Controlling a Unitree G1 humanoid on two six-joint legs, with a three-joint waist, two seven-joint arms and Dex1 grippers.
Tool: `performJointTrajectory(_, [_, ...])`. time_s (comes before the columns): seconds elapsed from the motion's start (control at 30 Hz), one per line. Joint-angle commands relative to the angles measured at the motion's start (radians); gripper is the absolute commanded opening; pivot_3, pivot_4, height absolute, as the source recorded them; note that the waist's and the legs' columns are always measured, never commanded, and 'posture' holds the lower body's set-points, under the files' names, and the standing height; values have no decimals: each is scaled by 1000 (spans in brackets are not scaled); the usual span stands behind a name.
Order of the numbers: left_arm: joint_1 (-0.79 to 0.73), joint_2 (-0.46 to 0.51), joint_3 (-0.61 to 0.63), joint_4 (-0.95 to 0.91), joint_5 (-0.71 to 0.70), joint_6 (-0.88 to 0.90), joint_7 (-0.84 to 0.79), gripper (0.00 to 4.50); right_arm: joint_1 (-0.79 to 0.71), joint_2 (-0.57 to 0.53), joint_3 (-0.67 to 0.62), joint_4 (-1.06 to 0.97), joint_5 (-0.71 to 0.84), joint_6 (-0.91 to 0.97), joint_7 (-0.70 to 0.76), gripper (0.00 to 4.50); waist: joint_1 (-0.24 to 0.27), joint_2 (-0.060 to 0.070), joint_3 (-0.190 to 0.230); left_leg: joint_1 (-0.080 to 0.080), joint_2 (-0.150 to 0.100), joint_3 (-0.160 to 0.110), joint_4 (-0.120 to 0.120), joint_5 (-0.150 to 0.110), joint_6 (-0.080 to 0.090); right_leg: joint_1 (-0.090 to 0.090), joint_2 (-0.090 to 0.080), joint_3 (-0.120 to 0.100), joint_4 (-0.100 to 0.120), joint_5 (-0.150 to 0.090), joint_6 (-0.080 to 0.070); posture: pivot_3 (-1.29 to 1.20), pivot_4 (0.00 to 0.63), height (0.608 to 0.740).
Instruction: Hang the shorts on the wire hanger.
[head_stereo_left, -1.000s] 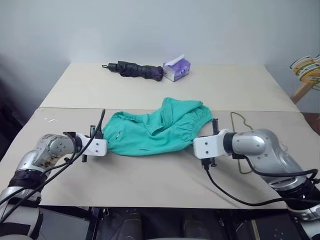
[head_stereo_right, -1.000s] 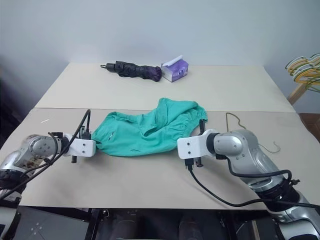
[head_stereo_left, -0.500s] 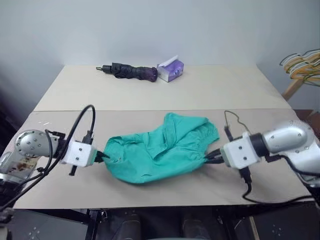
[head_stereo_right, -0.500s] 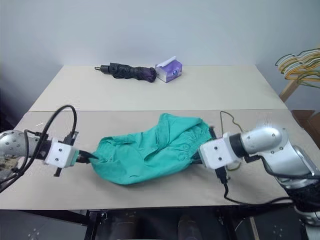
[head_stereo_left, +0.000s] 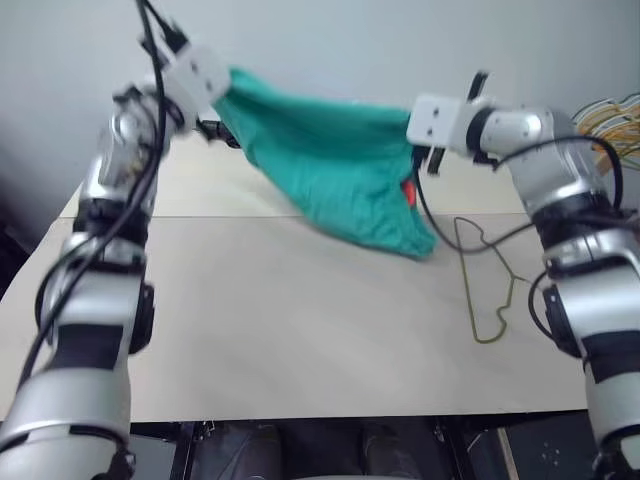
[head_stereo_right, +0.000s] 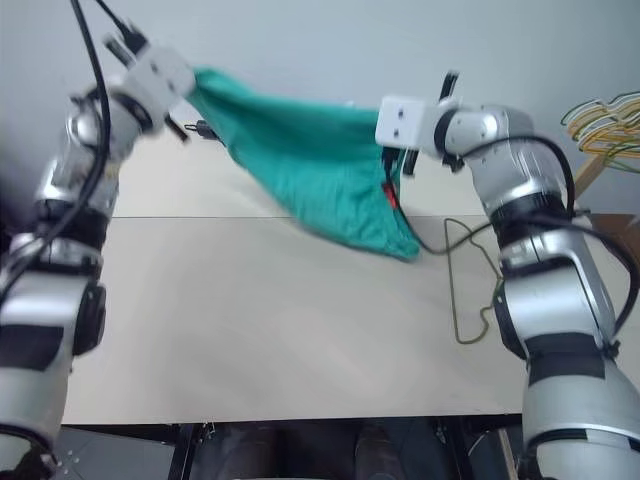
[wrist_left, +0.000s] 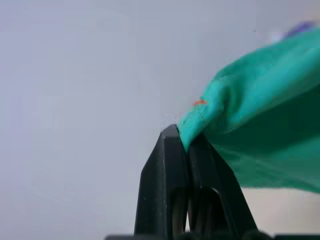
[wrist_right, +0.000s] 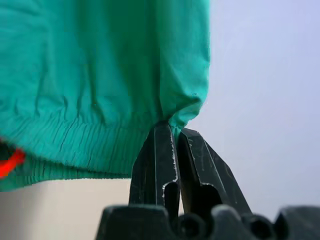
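Nearest: bare table (head_stereo_left: 250, 330), w/ the wire hanger (head_stereo_left: 490, 285) lying flat on its right side, hook toward the right edge, untouched.

Above and beyond that, the shorts (head_stereo_left: 340, 170) hang in the air between both arms, clear of the table except maybe the lowest fold, which droops just beside the hanger's far end; can't tell if it touches. Left gripper (wrist_left: 184, 137) is clamped tight on one corner of the fabric, right gripper (wrist_right: 170, 131) likewise pinched on the gathered elastic waistband edge. Both jaws fully closed on cloth.

Handling, as a judgement: light, limp fabric, no stiffness, so it sags in the middle and probably swings w/ any quick move. Thin pinches could slip if tugged apart hard. Best hold is the elastic waistband, thicker and grippier; keep it spread approx hanger width to drape over the wire.

Farthest: multicoloured hangers (head_stereo_left: 610, 120) at right edge.
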Motion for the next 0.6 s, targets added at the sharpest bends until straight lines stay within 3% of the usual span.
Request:
performJointTrajectory(0.03, [-123,40,3,99,53,-77,219,25,-121,-20,-26,126,-59,-77,-352,0,0,0,0,-2,0,0,-2,1,-1,-3,0,0,0,0,0,50,0,740])
performJointTrajectory(0.13, [-175,64,-16,130,91,-161,303,25,-164,-35,-34,179,-78,-137,-528,0,2,0,0,-3,0,1,-3,1,-1,-4,0,0,-2,0,0,42,0,740])
performJointTrajectory(0.23, [-159,104,-47,99,131,-281,335,25,-129,-74,-28,189,-91,-234,-604,0,3,0,0,-3,0,1,-3,1,-1,-3,0,0,-2,0,0,26,0,740])
performJointTrajectory(0.37, [-21,131,-48,13,88,-417,168,25,-4,-124,9,168,-116,-383,-562,0,4,1,-7,1,0,1,-3,1,0,3,0,0,-2,0,0,13,2,740])
performJointTrajectory(0.47, [237,158,-37,-192,-29,-490,-47,25,144,-165,13,122,-89,-542,-458,0,-9,2,-8,9,-1,2,-2,-1,4,12,0,0,-7,1,1,6,24,740])
performJointTrajectory(0.6, [603,207,-14,-563,-220,-415,-303,25,316,-200,9,42,-58,-685,-339,0,-38,6,-13,13,0,1,-3,-1,4,14,0,2,-1,1,1,7,39,740])
